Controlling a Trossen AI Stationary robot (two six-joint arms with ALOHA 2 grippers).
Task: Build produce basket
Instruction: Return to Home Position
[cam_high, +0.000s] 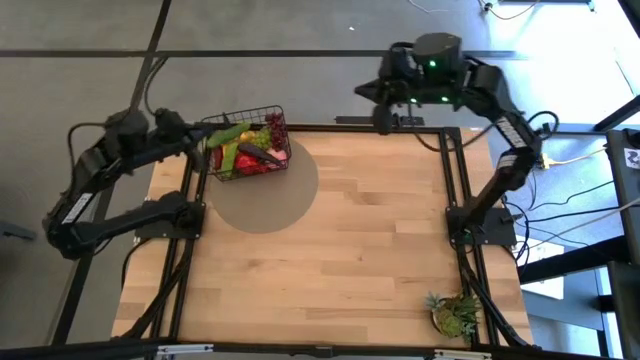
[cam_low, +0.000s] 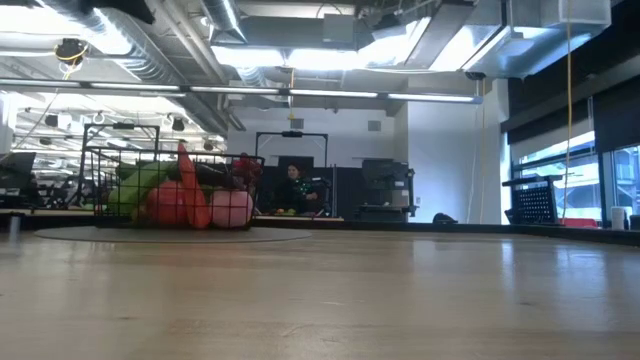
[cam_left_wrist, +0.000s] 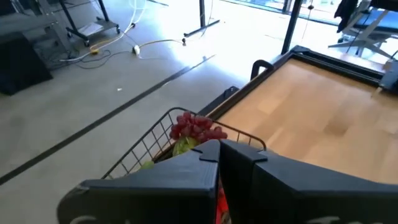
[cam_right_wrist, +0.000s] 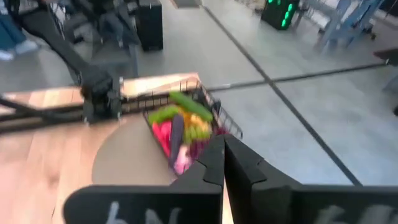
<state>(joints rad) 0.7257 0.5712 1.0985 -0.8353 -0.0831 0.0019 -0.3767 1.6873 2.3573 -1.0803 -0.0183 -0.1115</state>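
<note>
We judge loading done: the basket (cam_high: 245, 114), heaped with produce (cam_high: 246, 155), sits at the worktop's (cam_high: 350, 250) far left corner, so the left gripper (cam_left_wrist: 219, 146) just beside it and the right gripper (cam_right_wrist: 224, 142) off the far edge hang empty, fingers pressed together.

**Bright room, glare past the far right corner**

You see the table (cam_high: 380, 230) lit evenly from above, with only soft shadows. In the low view the ceiling lights (cam_low: 300, 55) burn white, the windows (cam_low: 620, 170) add daylight, and the basket (cam_low: 130, 152) wires show dark against them. In the high view, glare washes out the floor (cam_high: 570, 60).
</note>
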